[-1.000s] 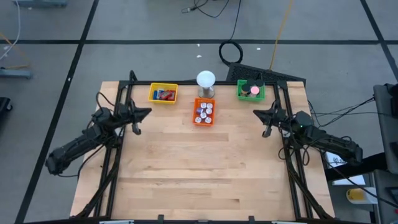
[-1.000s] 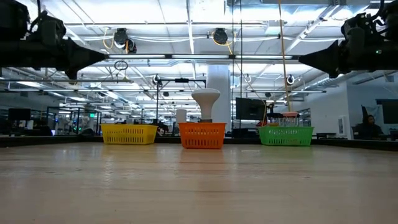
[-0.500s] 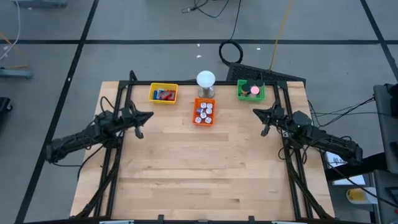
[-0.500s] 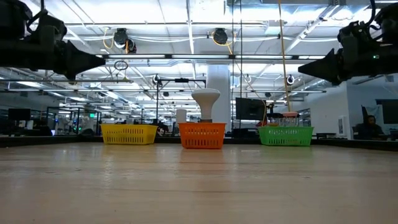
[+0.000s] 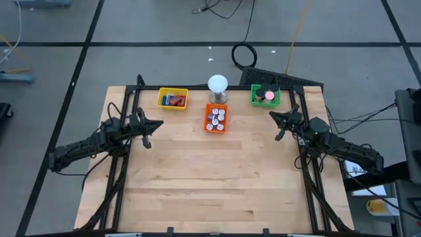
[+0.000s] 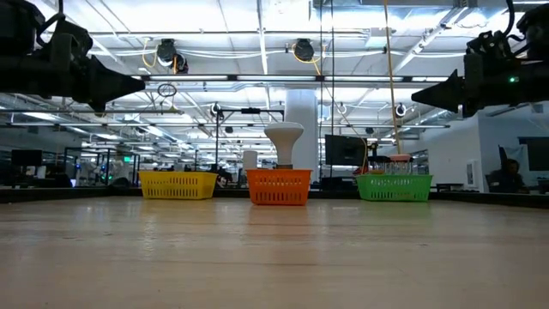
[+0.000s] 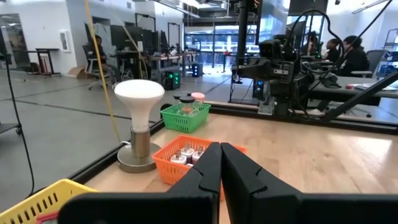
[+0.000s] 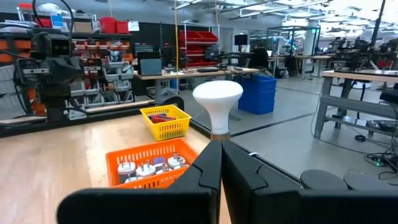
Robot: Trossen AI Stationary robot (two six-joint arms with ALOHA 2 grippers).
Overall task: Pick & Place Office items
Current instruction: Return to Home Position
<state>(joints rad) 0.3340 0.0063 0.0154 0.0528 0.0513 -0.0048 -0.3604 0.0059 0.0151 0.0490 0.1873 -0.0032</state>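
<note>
Two arms, both empty, are parked at their own sides of the table (image 5: 210,178). Over the last second the left arm has folded lower and flatter along its edge, and the left gripper (image 5: 147,126) has drifted a touch toward the middle. In the last half second it has hardly moved. The right gripper (image 5: 281,122) has crept a little toward the far edge and has also dipped and turned slightly. From the wrist cameras I see the left arm's fingers (image 7: 208,167) pressed together, and the right arm's fingers (image 8: 210,163) likewise. Nothing is between either pair, so both jaws are closed on air.

Every one of the office items (image 5: 216,117) I can find lies in a tray along the far edge. Red and blue pieces are in the yellow tray (image 5: 160,99), and pale and purple ones are in the orange tray (image 5: 216,131). A pink roll and something dark are in the green tray (image 5: 252,97). The lamp (image 5: 218,84) stands just behind the orange tray. I see no loose piece on the wood in any view.

My reading is that the sorting is finished and these small shifts are the arms settling to rest. The left looks settled. The right may have a little further to go.
</note>
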